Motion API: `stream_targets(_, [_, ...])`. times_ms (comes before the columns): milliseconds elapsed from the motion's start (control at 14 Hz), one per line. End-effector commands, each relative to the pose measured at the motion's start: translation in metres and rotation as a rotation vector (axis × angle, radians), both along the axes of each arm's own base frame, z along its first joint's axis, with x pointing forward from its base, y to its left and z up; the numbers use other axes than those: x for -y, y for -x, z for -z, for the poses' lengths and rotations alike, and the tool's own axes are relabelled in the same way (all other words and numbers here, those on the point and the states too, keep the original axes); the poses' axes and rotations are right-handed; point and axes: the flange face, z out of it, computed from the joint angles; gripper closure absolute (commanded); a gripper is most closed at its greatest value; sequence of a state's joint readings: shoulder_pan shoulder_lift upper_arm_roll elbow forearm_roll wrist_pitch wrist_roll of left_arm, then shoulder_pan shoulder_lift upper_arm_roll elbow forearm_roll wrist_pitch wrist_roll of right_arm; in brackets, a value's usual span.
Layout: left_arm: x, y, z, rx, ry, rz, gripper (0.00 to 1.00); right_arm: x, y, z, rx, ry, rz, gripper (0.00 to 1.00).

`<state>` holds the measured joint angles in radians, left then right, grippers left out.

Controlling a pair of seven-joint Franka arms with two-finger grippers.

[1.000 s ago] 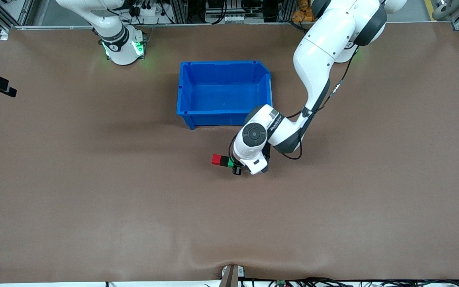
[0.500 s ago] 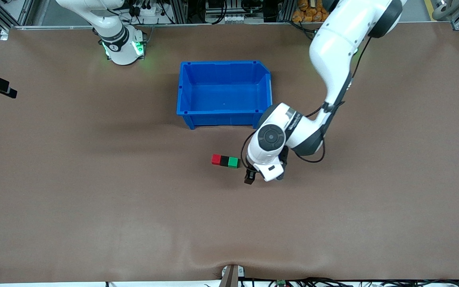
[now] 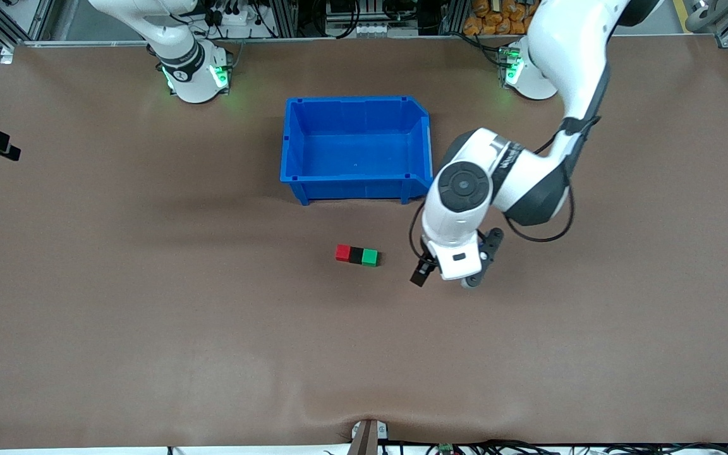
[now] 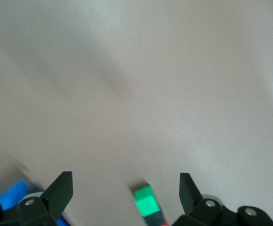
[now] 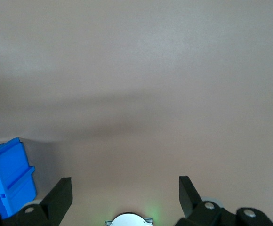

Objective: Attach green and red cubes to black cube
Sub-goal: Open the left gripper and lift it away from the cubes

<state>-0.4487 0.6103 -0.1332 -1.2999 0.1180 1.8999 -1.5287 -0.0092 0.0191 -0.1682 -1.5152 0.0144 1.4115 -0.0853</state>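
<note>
Three small cubes lie touching in one row on the brown table: the red cube (image 3: 342,253), the black cube (image 3: 356,254) in the middle, and the green cube (image 3: 370,256) at the left arm's end of the row. My left gripper (image 3: 452,268) hangs open over bare table beside the green cube, apart from it and holding nothing. In the left wrist view the green cube (image 4: 146,203) shows between the spread fingers of the left gripper (image 4: 124,193). My right gripper (image 5: 124,197) waits open and empty over bare table at the right arm's end.
An empty blue bin (image 3: 354,100) stands farther from the front camera than the cube row, between the two arm bases. One of its corners (image 5: 7,181) shows in the right wrist view. The brown mat has a slight ripple at the near edge (image 3: 364,411).
My left gripper opened and let go of the green cube, then drew away toward the left arm's end and rose. The three cubes stayed joined in place.
</note>
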Motion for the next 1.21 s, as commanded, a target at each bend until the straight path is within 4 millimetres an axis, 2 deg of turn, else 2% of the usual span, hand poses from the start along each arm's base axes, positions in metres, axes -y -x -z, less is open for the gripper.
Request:
stream_targets(0, [-0.046, -0.002, -0.037, -0.019, -0.037, 0.134, 0.00, 0.006, -0.002, 0.001, -0.001, 0.023, 0.019, 0.00])
stream_targets(214, [-0.092, -0.008, -0.066, -0.056, -0.057, 0.239, 0.00, 0.006, -0.002, 0.001, -0.001, 0.031, 0.018, 0.00])
stream_targets(500, [-0.164, -0.014, -0.106, -0.091, -0.063, 0.407, 0.00, 0.003, -0.003, 0.000, 0.002, 0.031, 0.013, 0.00])
stream_targets(786, [-0.235, -0.008, -0.140, -0.160, -0.058, 0.598, 0.00, 0.005, -0.003, 0.000, 0.007, 0.031, 0.016, 0.00])
stream_targets(929, [-0.266, -0.007, -0.152, -0.166, -0.043, 0.603, 0.00, 0.004, -0.005, 0.003, 0.001, 0.031, 0.014, 0.00])
stream_targets(1143, [-0.293, -0.003, -0.164, -0.174, -0.036, 0.655, 0.00, 0.005, -0.005, 0.003, 0.001, 0.031, 0.016, 0.00])
